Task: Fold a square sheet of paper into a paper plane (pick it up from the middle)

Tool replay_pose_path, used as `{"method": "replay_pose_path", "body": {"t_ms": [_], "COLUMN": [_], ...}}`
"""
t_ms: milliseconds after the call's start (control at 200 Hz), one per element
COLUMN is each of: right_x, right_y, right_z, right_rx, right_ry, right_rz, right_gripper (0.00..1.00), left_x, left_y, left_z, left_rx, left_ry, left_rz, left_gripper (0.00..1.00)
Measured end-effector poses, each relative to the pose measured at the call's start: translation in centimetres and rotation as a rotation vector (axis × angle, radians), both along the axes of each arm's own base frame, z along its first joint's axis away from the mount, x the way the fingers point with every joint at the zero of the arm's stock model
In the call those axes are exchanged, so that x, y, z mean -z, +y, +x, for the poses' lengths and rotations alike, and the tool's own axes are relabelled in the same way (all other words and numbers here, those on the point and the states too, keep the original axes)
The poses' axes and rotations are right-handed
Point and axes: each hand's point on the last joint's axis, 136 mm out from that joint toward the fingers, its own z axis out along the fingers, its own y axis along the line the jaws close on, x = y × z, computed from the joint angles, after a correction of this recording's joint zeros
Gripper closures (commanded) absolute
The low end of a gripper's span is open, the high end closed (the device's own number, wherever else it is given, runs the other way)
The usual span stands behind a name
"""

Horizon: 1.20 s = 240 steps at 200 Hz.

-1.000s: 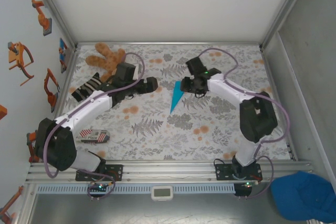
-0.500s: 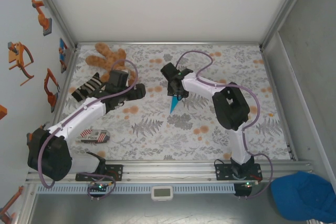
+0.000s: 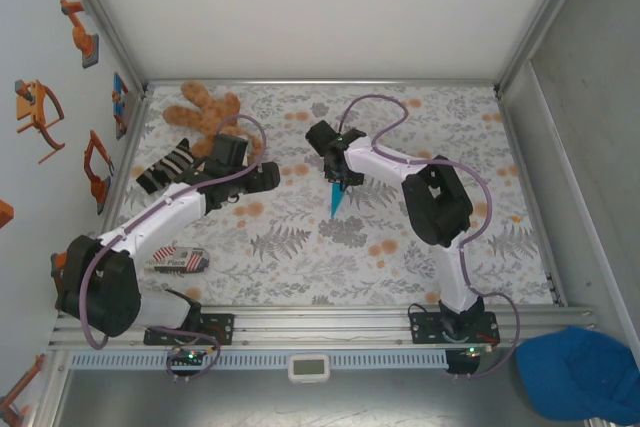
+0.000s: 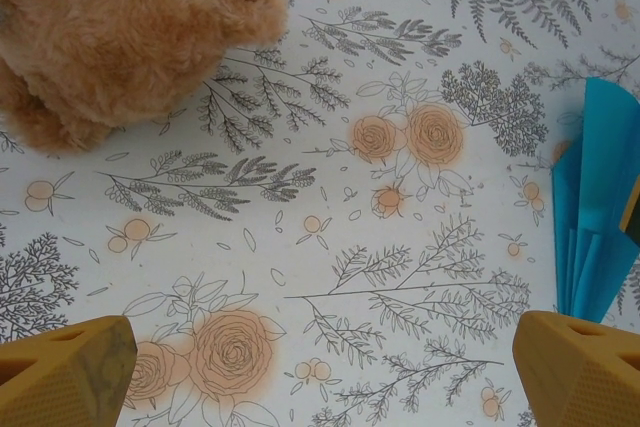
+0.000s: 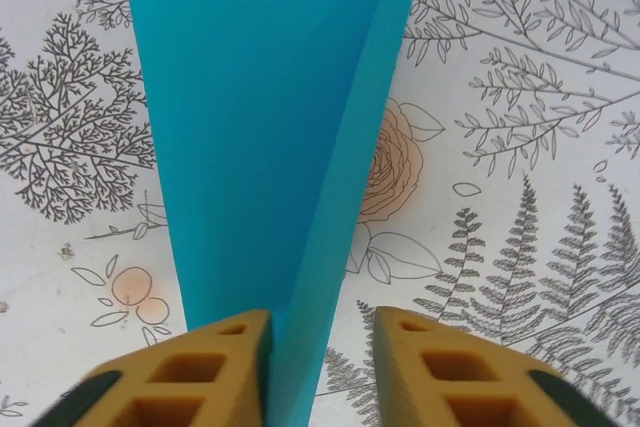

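From above, the right arm has swung in over the last second and doubled back on itself. Its right claw [image 3: 336, 179] now sits over the wide end of the plane [image 3: 336, 203], where before it hung over the paper's right edge. The plane lies mid-tabletop with its tip toward the arms, and less of it shows than a second ago. The left claw [image 3: 270, 177] has drawn back a little toward the bear [image 3: 203, 112] and stays clear of the paper.

The left wrist view shows that claw released, with nothing between its jaws. The bear is at upper left and the plane's layered edge at the far right.

In the right wrist view, the plane fans away from the camera with its centre fold raised between the yellow fingers [image 5: 215, 367]. The jaws have narrowed around that fold. One finger touches the paper and the other looks just apart, so I judge it closing in, not yet clenched. That suggests the folding is done and the pick-up by the middle is starting.

The tabletop [image 3: 420, 247] carries a pale cover printed with ferns and orange roses. White panels and metal rails box it in, orange shapes [image 3: 38, 112] hang on the left wall, and a blue cap [image 3: 580, 372] lies outside at the near right.
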Motion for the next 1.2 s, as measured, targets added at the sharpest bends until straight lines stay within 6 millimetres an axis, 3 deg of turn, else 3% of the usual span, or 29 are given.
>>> {"method": "replay_pose_path", "body": {"t_ms": [110,260,426,631,751,851,1002,1202], "right_x": [0.0,0.2,-0.3,-4.5,-7.7,-9.0,-7.9,-3.7], "right_y": [-0.1,-0.3,-0.8,0.5,2.9,5.3,8.3,10.1], "right_z": [0.0,-0.1,-0.2,-0.3,-0.8,-1.4,-2.5,-4.1], "right_rx": [0.008,0.019,0.017,-0.058,-0.152,-0.236,-0.330,-0.344], "right_ry": [-0.002,-0.004,-0.019,-0.107,-0.170,-0.195,-0.168,-0.104], "right_rz": [-0.001,-0.006,-0.018,0.117,0.293,0.442,0.613,0.791], "right_gripper": [0.82,0.99,1.00,1.00,1.00,1.00,1.00,1.00], "left_x": [0.2,0.2,0.1,0.6,1.6,2.5,2.3,2.2], "left_y": [-0.1,-0.1,-0.1,1.1,2.0,2.2,1.1,-0.5], "left_z": [0.0,0.0,0.1,0.4,0.4,0.2,0.1,0.5], "left_rx": [0.003,0.001,-0.011,-0.075,-0.132,-0.168,-0.168,-0.148], "left_ry": [0.007,0.008,0.003,0.014,0.043,0.071,0.090,0.105], "left_rz": [-0.001,-0.002,-0.014,-0.088,-0.167,-0.240,-0.344,-0.439], "left_gripper": [0.04,0.04,0.04,0.04,0.04,0.04,0.02,0.01]}}
